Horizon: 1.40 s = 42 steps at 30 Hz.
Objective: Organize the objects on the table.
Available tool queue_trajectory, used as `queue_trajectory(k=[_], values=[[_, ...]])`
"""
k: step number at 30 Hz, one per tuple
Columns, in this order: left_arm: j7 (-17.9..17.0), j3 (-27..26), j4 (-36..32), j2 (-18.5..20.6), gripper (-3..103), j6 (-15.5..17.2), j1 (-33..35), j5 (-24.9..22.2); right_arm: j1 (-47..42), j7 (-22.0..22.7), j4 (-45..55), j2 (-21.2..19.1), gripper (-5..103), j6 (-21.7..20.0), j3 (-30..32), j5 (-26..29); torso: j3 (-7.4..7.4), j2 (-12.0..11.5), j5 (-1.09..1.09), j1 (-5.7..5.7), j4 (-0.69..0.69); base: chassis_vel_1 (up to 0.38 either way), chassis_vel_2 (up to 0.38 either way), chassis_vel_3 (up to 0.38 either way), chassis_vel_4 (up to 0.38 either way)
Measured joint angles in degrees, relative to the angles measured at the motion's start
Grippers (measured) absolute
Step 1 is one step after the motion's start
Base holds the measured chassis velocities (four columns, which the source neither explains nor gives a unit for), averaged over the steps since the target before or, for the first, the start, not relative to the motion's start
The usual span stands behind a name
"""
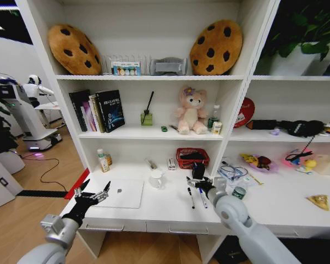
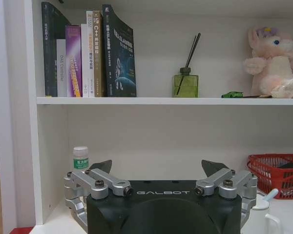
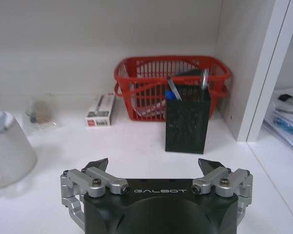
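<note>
A thin silver laptop (image 1: 121,193) lies closed on the white table (image 1: 165,208) at the front left. My left gripper (image 1: 97,185) (image 2: 157,166) hovers open at the laptop's left edge, holding nothing. Two thin pens (image 1: 191,197) (image 1: 202,197) lie side by side near the table's middle. Just above them my right gripper (image 1: 198,181) (image 3: 154,165) is open and empty, facing a black mesh pen holder (image 3: 186,120) (image 1: 198,170). A small green oblong item (image 1: 164,128) (image 2: 232,94) rests on the shelf above the table.
A white mug (image 1: 156,179) (image 3: 7,156) stands between laptop and pens. The red mesh basket (image 1: 192,157) (image 3: 171,85) sits behind the pen holder by the back wall. A shelf upright (image 3: 256,73) closes the right side. Small bottles (image 1: 103,160) stand at the back left; clutter (image 1: 247,165) lies on the right.
</note>
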Motion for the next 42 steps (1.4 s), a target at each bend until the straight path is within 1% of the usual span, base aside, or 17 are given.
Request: queue_trajectory(k=[3, 4, 6, 11, 15, 16, 18, 20, 22, 23, 25, 26, 28, 29, 31, 38, 42], values=[[0.0, 0.01, 0.0, 0.0, 100, 0.0, 0.0, 0.0, 0.54, -1.88, -4.7, 3.65, 100, 1.43, -0.98, -4.07, 0.0, 0.0, -0.01, 0.01, 0.0, 0.0, 0.0, 0.0, 0.0], [0.0, 0.01, 0.0, 0.0, 100, 0.0, 0.0, 0.0, 0.54, -1.88, -4.7, 3.65, 100, 1.43, -0.98, -4.07, 0.0, 0.0, -0.01, 0.01, 0.0, 0.0, 0.0, 0.0, 0.0], [0.0, 0.01, 0.0, 0.0, 100, 0.0, 0.0, 0.0, 0.89, -2.39, -5.84, 5.49, 100, 1.67, -1.51, -5.04, 0.0, 0.0, -0.02, 0.01, 0.0, 0.0, 0.0, 0.0, 0.0], [0.0, 0.01, 0.01, 0.0, 100, 0.0, 0.0, 0.0, 1.07, -2.61, -7.08, 7.86, 100, 2.08, -2.0, -6.08, 0.0, 0.0, -0.02, 0.01, 0.0, 0.0, 0.0, 0.0, 0.0], [0.0, 0.01, 0.01, 0.0, 100, 0.0, 0.0, 0.0, 0.86, -1.96, -7.29, 8.61, 100, 2.1, -1.99, -6.08, 0.0, 0.0, -0.02, 0.01, 0.0, 0.0, 0.0, 0.0, 0.0], [0.0, 0.01, 0.0, 0.0, 100, 0.0, 0.0, 0.0, 0.64, -1.72, -7.29, 8.76, 103, 2.07, -1.95, -6.06, 0.0, 0.0, -0.02, 0.01, -0.01, 0.0, 0.0, 0.0, 0.0], [0.0, 0.01, 0.01, 0.0, 100, 0.0, 0.0, 0.0, 0.33, -1.45, -7.29, 8.92, 97, 1.94, -1.87, -6.04, 0.0, 0.0, -0.01, 0.01, -0.01, 0.0, 0.0, 0.0, 0.0], [0.0, 0.01, 0.01, 0.0, 100, 0.0, 0.0, 0.0, 0.25, -1.32, -7.29, 9.05, 97, 1.89, -1.84, -6.05, 0.0, 0.0, -0.01, 0.01, -0.01, 0.0, 0.0, 0.0, 0.0], [0.0, 0.01, 0.01, 0.0, 100, 0.0, 0.0, 0.0, 0.08, -1.07, -7.38, 9.39, 88, 1.85, -1.64, -6.23, 0.0, 0.0, -0.01, 0.01, -0.01, 0.0, 0.0, 0.0, 0.0], [0.0, 0.01, 0.01, 0.0, 100, 0.0, 0.0, 0.0, 0.08, -1.07, -7.38, 9.39, 88, 1.85, -1.64, -6.23, 0.0, 0.0, -0.01, 0.01, -0.01, 0.0, 0.0, 0.0, 0.0], [0.0, 0.01, 0.0, 0.0, 100, 0.01, 0.0, 0.0, -0.1, -0.95, -7.52, 9.5, 77, 1.85, -1.58, -6.43, 0.0, 0.0, -0.01, 0.01, -0.01, 0.0, 0.0, 0.0, 0.0], [0.0, 0.01, 0.0, 0.0, 100, 0.01, 0.0, 0.0, -0.1, -0.95, -7.52, 9.5, 77, 1.85, -1.58, -6.43, 0.0, 0.0, -0.01, 0.01, -0.01, 0.0, 0.0, 0.0, 0.0], [0.0, 0.01, 0.01, 0.0, 100, 0.01, 0.0, 0.0, -0.21, -0.95, -7.69, 9.66, 66, 1.83, -1.58, -6.54, 0.0, 0.0, -0.01, 0.01, -0.01, 0.0, 0.0, 0.0, 0.0], [0.0, 0.01, 0.01, 0.0, 100, 0.01, 0.0, 0.0, -0.21, -0.95, -7.69, 9.66, 66, 1.83, -1.58, -6.54, 0.0, 0.0, -0.01, 0.01, -0.01, 0.0, 0.0, 0.0, 0.0], [0.0, 0.01, 0.01, 0.0, 100, 0.01, 0.0, 0.0, -0.17, -0.98, -8.0, 9.79, 55, 1.74, -1.65, -6.55, 0.0, 0.0, -0.01, 0.01, -0.01, 0.0, 0.0, 0.0, 0.0], [0.0, 0.01, 0.01, 0.0, 100, 0.01, 0.0, 0.0, 0.62, -1.17, -8.91, 9.7, 53, 1.29, -1.96, -6.47, 0.0, 0.0, -0.01, 0.0, -0.01, 0.0, 0.0, 0.0, 0.0], [0.0, 0.01, 0.01, 0.0, 100, 0.01, 0.0, 0.0, 1.5, -1.35, -9.5, 8.05, 52, 0.54, -2.31, -5.7, 0.0, 0.0, -0.01, 0.0, 0.0, 0.0, 0.0, 0.0, 0.0]])
